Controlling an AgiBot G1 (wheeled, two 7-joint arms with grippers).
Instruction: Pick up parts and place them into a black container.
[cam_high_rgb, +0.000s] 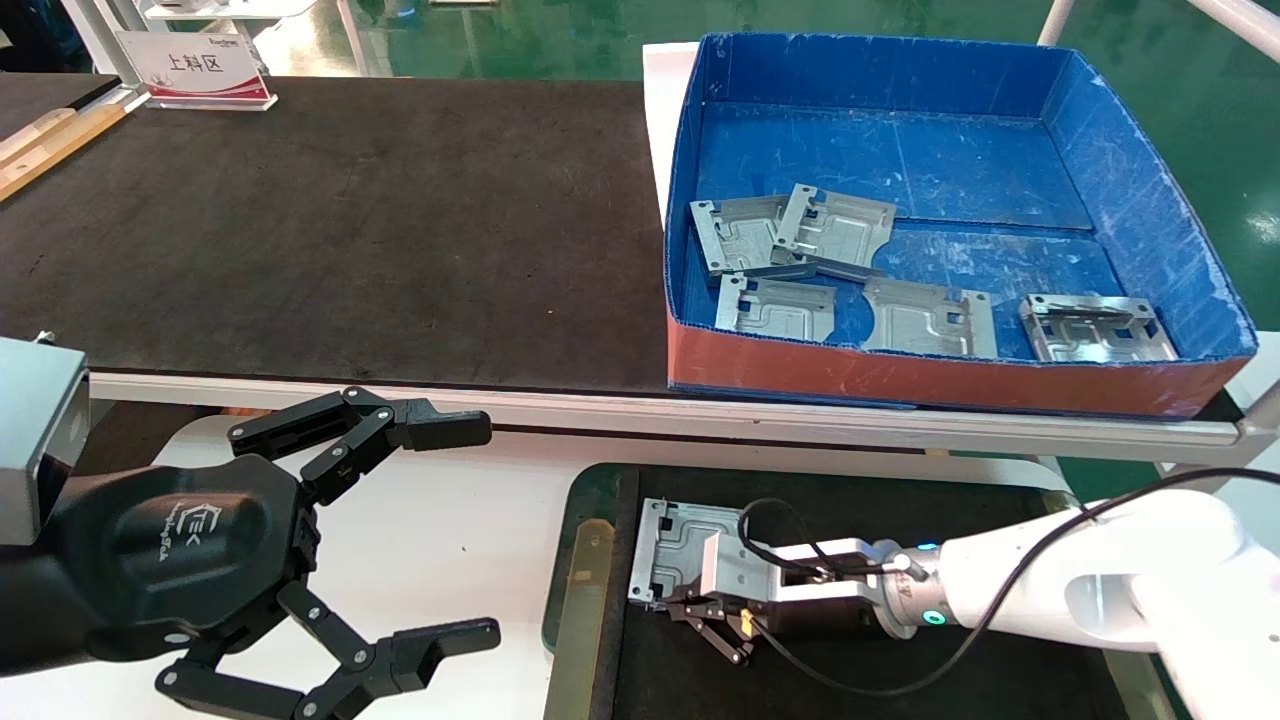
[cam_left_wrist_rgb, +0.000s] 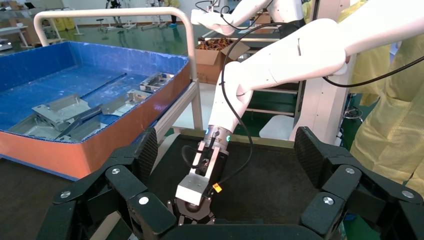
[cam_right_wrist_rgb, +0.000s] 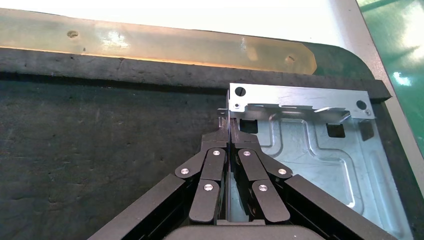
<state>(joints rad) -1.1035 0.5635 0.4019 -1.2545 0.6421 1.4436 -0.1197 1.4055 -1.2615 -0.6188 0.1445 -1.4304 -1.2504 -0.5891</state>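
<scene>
One part (cam_high_rgb: 685, 545), a silver-grey stamped plate, is level at the far left corner of the black container (cam_high_rgb: 900, 520). My right gripper (cam_high_rgb: 672, 603) is shut on a raised tab along its edge. In the right wrist view the fingers (cam_right_wrist_rgb: 229, 131) pinch that thin tab, and the part (cam_right_wrist_rgb: 310, 150) spreads out beside them over the felt floor (cam_right_wrist_rgb: 100, 140). I cannot tell whether the plate touches the floor. Several more parts (cam_high_rgb: 790, 235) lie in the blue box. My left gripper (cam_high_rgb: 475, 530) hangs open and holds nothing, left of the container.
The blue box (cam_high_rgb: 1130, 200) with a red front wall stands on the long black-topped table (cam_high_rgb: 350, 230) beyond a white rail. The container has a green rim (cam_high_rgb: 560, 560) and a brass side rail (cam_high_rgb: 585, 600). The left wrist view shows the right arm (cam_left_wrist_rgb: 300, 55) over the container.
</scene>
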